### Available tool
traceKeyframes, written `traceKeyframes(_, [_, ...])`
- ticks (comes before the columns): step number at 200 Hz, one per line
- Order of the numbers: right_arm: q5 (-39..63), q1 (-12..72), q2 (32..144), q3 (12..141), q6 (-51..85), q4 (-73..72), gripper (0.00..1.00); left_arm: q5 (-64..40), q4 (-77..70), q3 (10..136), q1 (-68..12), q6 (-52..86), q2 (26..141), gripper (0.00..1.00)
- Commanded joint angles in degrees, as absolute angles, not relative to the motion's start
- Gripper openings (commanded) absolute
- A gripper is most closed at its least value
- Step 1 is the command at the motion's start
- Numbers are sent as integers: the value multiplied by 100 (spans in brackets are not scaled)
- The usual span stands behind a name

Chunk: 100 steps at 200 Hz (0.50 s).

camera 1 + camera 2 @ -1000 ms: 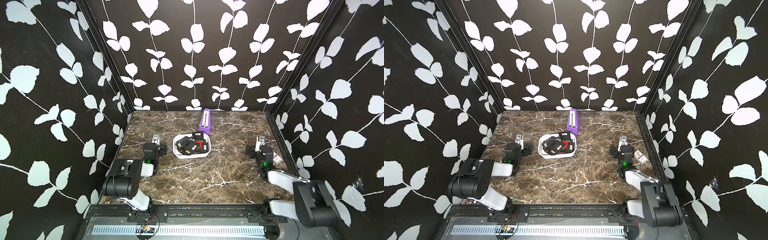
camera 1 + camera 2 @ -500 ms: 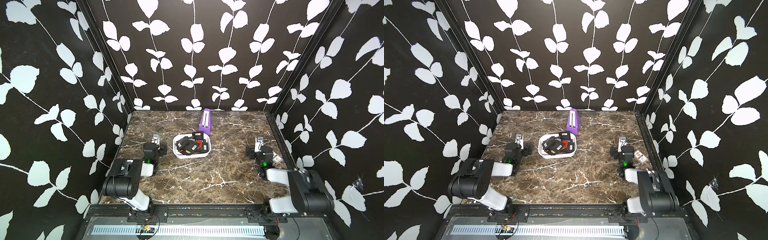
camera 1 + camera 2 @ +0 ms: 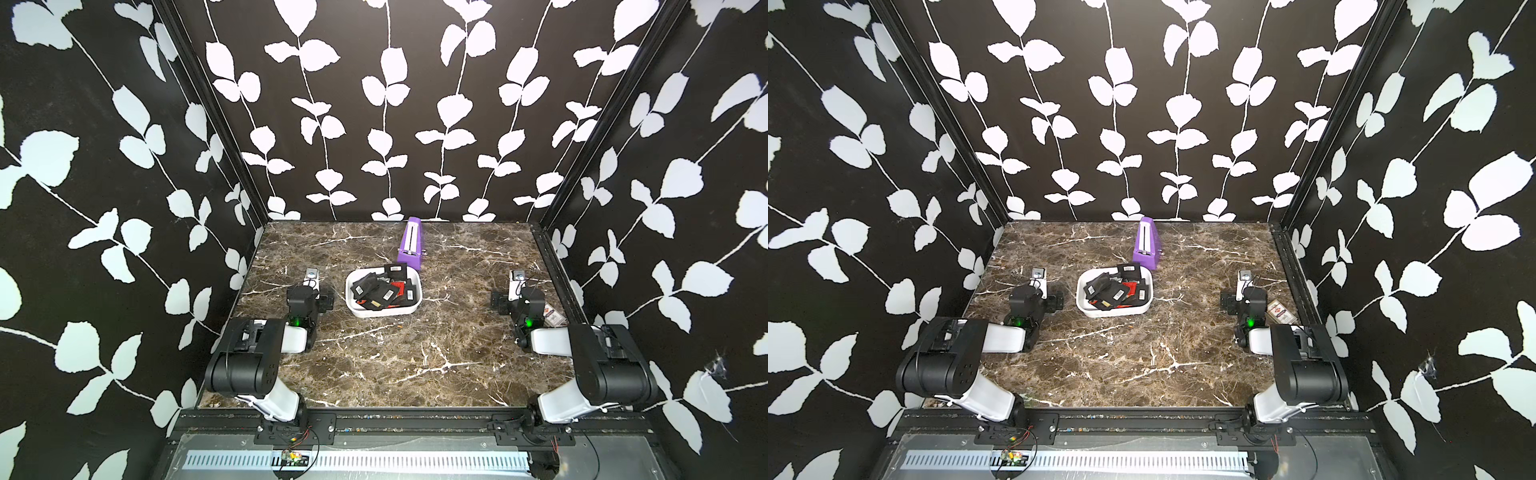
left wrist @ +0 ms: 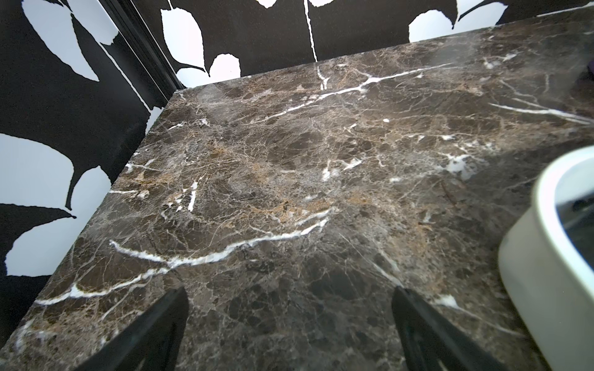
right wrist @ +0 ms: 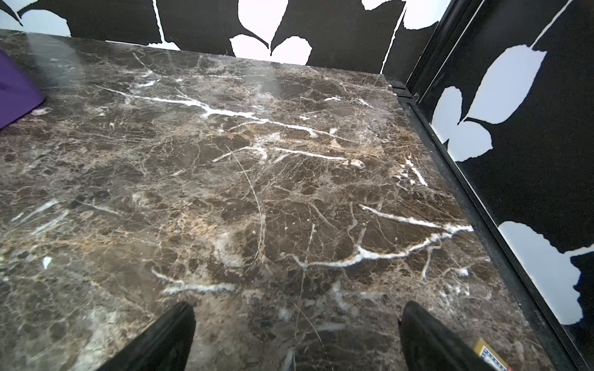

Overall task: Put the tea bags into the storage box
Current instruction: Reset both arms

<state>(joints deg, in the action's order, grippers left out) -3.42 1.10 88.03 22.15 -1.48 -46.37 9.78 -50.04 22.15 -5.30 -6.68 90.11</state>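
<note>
Tea bags [image 3: 380, 291] lie heaped in the storage box [image 3: 382, 312], one propped on its far rim. Your left gripper [image 4: 289, 294], spread and empty, sits just beside the box; your right gripper [image 5: 297, 308], likewise spread, is well apart.

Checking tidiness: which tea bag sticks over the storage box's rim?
The black tea bag at the far rim, nearest the purple box; the others lie inside the storage box.
</note>
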Motion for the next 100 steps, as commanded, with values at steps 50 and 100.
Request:
traceKeyframes(50, [-407, 105, 8745, 2336, -70, -4758, 99, 914, -5124, 2277, -497, -715, 8887, 99])
traceKeyframes(100, [-402, 105, 8752, 2343, -74, -4755, 99, 915, -5141, 2276, -501, -709, 8887, 99])
